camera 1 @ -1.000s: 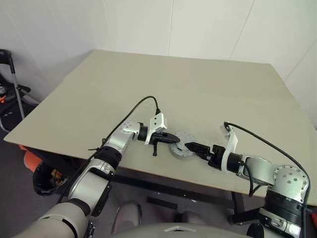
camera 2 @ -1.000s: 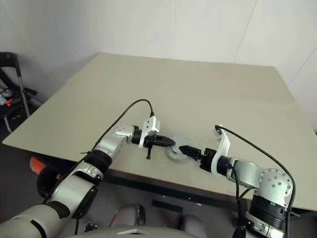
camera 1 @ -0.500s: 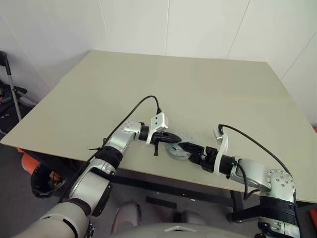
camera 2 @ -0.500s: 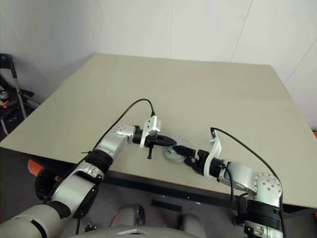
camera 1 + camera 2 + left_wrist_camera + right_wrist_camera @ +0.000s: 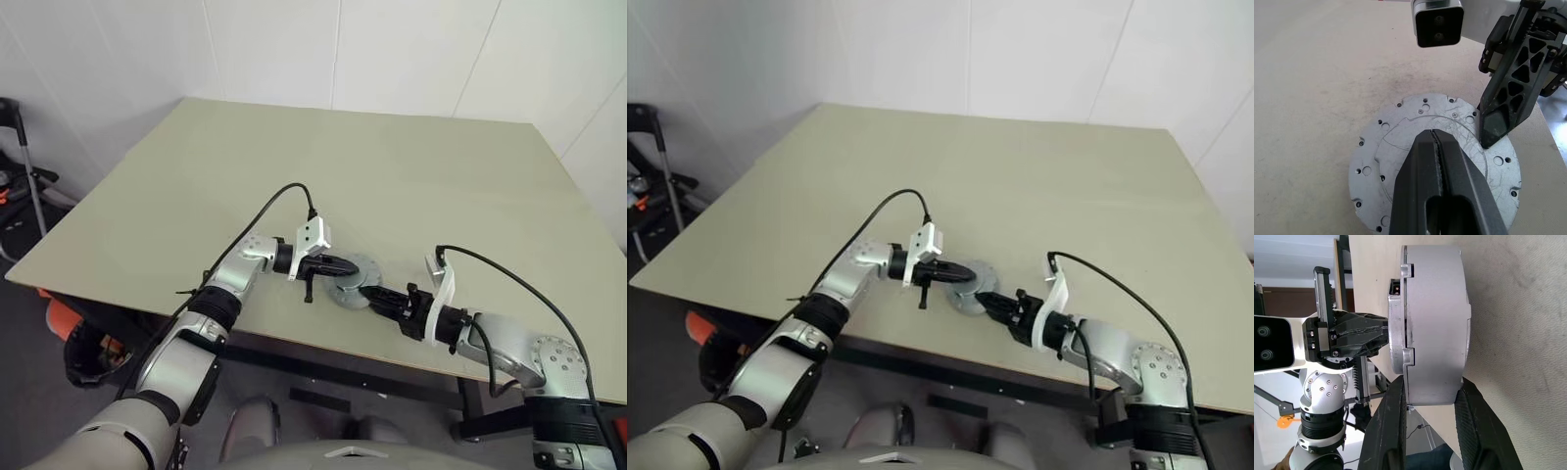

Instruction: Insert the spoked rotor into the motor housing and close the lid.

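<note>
The motor housing point(image 5: 1435, 318) is a grey puck lying near the table's front edge. Its lid point(image 5: 1400, 147), a round grey plate with small holes, lies flat and closed on top. The spoked rotor is hidden. My left gripper point(image 5: 1434, 133) is shut, its joined tips resting on the middle of the lid point(image 5: 368, 264). My right gripper point(image 5: 372, 292) reaches in from the right and is shut on the housing's edge. One of its fingers point(image 5: 1497, 122) lies on the lid's top, the other against the base.
The beige table point(image 5: 392, 166) stretches wide behind the housing, and its front edge point(image 5: 323, 338) runs just below both grippers. Black cables arch off each wrist. A wheeled frame point(image 5: 20, 166) and an orange object point(image 5: 61, 318) stand on the floor at the left.
My right gripper has slid left onto the housing, rolled, and narrowed its jaws from wide open down onto it. The left gripper stayed shut on the lid.
</note>
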{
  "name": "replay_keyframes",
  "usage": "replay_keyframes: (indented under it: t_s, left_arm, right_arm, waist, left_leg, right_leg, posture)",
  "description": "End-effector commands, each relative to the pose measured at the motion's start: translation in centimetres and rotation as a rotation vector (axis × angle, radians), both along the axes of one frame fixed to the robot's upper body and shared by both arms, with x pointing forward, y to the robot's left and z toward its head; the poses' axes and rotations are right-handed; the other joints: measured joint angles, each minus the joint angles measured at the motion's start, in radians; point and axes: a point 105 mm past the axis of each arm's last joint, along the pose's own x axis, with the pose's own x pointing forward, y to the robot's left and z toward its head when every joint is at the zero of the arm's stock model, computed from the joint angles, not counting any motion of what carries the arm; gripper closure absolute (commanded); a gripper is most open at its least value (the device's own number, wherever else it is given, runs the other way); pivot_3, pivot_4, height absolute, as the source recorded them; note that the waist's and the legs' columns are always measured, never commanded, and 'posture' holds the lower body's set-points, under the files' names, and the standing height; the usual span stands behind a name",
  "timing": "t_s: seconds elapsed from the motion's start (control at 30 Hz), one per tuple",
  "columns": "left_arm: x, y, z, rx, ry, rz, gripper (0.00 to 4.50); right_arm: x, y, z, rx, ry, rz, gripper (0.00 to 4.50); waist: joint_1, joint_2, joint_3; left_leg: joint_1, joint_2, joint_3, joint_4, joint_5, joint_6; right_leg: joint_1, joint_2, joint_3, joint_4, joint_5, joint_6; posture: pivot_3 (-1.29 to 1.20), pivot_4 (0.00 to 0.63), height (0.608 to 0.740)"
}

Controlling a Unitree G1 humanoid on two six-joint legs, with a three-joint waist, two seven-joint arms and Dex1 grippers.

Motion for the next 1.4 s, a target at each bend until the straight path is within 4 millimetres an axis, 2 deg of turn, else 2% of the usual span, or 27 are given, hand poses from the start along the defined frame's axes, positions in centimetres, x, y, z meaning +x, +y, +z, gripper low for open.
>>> replay_keyframes:
  t_s: [0.03,0.3,0.4,0.57,0.67,0.77,0.83,0.93,1.0,1.1,1.27,1.37,1.4]
  left_arm:
    - [-0.5,-0.4,-0.4,0.024,0.003,-0.03,4.5]
    - [-0.6,-0.3,-0.4,0.015,0.007,-0.026,4.5]
    - [-0.4,-0.2,0.3,-0.019,0.011,-0.007,4.5]
    - [-0.1,0.5,2.3,-0.131,0.064,0.039,4.5]
    - [-0.1,1.2,4.4,-0.257,0.136,0.074,4.5]
    - [0.8,2.5,6.3,-0.379,0.217,0.184,4.5]
    - [1.5,3.8,6.8,-0.439,0.28,0.283,4.5]
    - [1.2,5.9,5.4,-0.421,0.415,0.411,4.5]
    - [0.1,7.3,3.3,-0.367,0.552,0.474,4.5]
    - [-1.5,8.5,1.5,-0.375,0.764,0.532,4.5]
    - [-3.1,8.6,1.4,-0.467,1.012,0.518,4.5]
    - [-3.3,8.7,2.2,-0.561,1.13,0.477,3.92]
    - [-3.3,8.8,2.5,-0.584,1.153,0.467,3.6]
  right_arm:
    - [0.2,0.8,2.4,0.05,-0.096,0.027,3.36]
    - [0.1,0.7,2.3,0.056,-0.094,0.01,3.36]
    - [0.2,0.5,2.2,0.063,-0.092,-0.015,3.36]
    - [0.4,0.5,2.5,0.083,-0.104,-0.054,3.36]
    - [0.9,0.3,3.0,0.092,-0.123,-0.08,3.36]
    - [1.6,-0.1,3.8,0.096,-0.153,-0.103,3.36]
    - [2.0,-0.2,4.2,0.098,-0.172,-0.11,3.36]
    - [2.6,-0.1,5.2,0.102,-0.207,-0.114,3.36]
    - [3.1,0.2,6.1,0.11,-0.237,-0.109,3.36]
    - [3.3,1.3,7.2,0.126,-0.279,-0.072,3.36]
    - [3.2,3.5,8.9,0.167,-0.338,-0.007,3.36]
    - [2.9,4.6,9.9,0.182,-0.374,0.028,3.36]
    - [2.8,4.9,10.1,0.185,-0.382,0.036,3.36]
  waist:
    - [0.001,0.0,0.0]
    - [0.002,0.0,0.0]
    - [0.003,0.0,0.0]
    - [0.004,0.0,0.0]
    - [0.004,0.0,0.0]
    - [0.003,0.0,0.0]
    - [0.001,0.0,0.0]
    - [-0.001,0.0,0.0]
    - [-0.003,0.0,0.0]
    - [-0.003,0.0,0.0]
    - [0.004,0.0,0.0]
    - [0.001,0.0,0.0]
    - [0.0,0.0,0.0]
  left_leg:
    - [0.0,0.0,0.0,0.0,0.0,0.0]
    - [0.0,0.0,0.0,0.0,0.0,0.0]
    - [0.0,0.0,0.0,0.0,0.0,0.0]
    - [-0.002,0.0,0.0,0.001,0.0,0.0]
    - [-0.007,0.0,0.0,0.002,0.0,0.0]
    - [-0.011,0.0,0.0,0.003,0.0,0.0]
    - [-0.012,0.0,0.0,0.003,0.0,0.0]
    - [-0.012,0.0,0.0,0.003,0.0,0.0]
    - [-0.012,0.001,0.0,0.003,0.0,0.001]
    - [-0.013,0.001,-0.001,0.003,0.0,0.001]
    - [-0.016,0.002,-0.001,0.006,0.0,0.001]
    - [-0.016,0.002,-0.001,0.009,-0.001,0.001]
    - [-0.016,0.002,-0.001,0.01,-0.001,0.001]
  right_leg:
    - [0.0,0.0,0.0,0.0,0.0,0.0]
    - [0.0,0.0,0.0,0.0,0.0,0.0]
    - [0.0,0.0,0.0,0.0,0.0,0.0]
    - [-0.002,0.0,0.0,0.0,0.0,0.0]
    - [-0.007,0.0,-0.001,0.002,0.002,-0.004]
    - [-0.011,0.0,-0.001,0.003,0.004,-0.007]
    - [-0.012,0.0,-0.001,0.003,0.004,-0.007]
    - [-0.012,0.0,-0.001,0.004,0.004,-0.007]
    - [-0.012,0.001,-0.001,0.004,0.004,-0.007]
    - [-0.014,0.002,-0.002,0.004,0.005,-0.007]
    - [-0.014,0.002,-0.002,0.004,0.004,-0.007]
    - [-0.013,0.002,-0.001,0.004,0.004,-0.007]
    - [-0.013,0.002,-0.001,0.004,0.004,-0.006]
  posture:
    - [0.0,0.0,0.74]
    - [0.0,0.0,0.74]
    - [0.0,0.0,0.74]
    - [0.0,0.0,0.74]
    - [0.0,0.0,0.74]
    - [0.0,0.0,0.74]
    - [0.0,0.0,0.74]
    - [0.0,0.0,0.74]
    - [0.0,0.0,0.74]
    - [0.0,0.0,0.74]
    - [0.0,0.0,0.74]
    - [0.0,0.0,0.74]
    - [0.0,0.0,0.74]
